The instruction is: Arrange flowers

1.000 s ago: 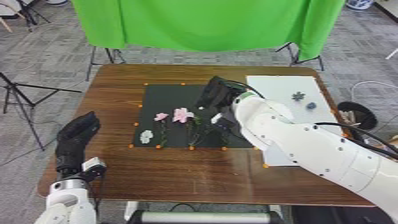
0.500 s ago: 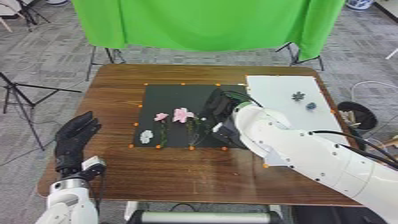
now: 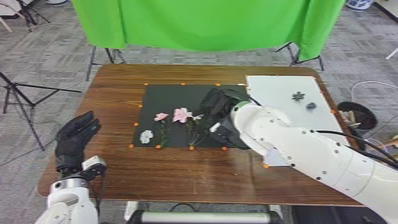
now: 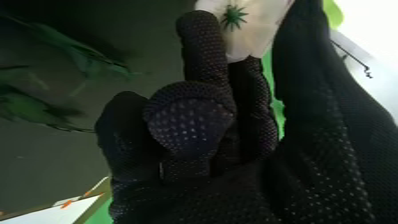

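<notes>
My right hand [image 3: 216,104] is low over the right part of the black board [image 3: 178,91]. A white flower [image 3: 197,117] shows at that hand's left edge. In the right wrist view my right hand [image 4: 191,117] is curled round the white flower [image 4: 233,19]; its head with a green star-shaped base sticks out past the fingers, and the stem is mostly hidden. A large pink flower [image 3: 182,115], a smaller pink one [image 3: 161,116] and a white bloom [image 3: 147,136] lie on the board's left part. My left hand [image 3: 77,132] is held above the table's left side.
A white board [image 3: 280,85] on the right bears two small dark objects, one [image 3: 298,95] behind the other [image 3: 311,106]. Orange dots line the black board. Green leaves [image 4: 80,52] lie beside my hand in the right wrist view. A dark bin [image 3: 357,116] stands right of the table.
My right hand has come nearer the table's front edge over the black board, and the white flower by it has moved the same way. The left hand has stayed in place.
</notes>
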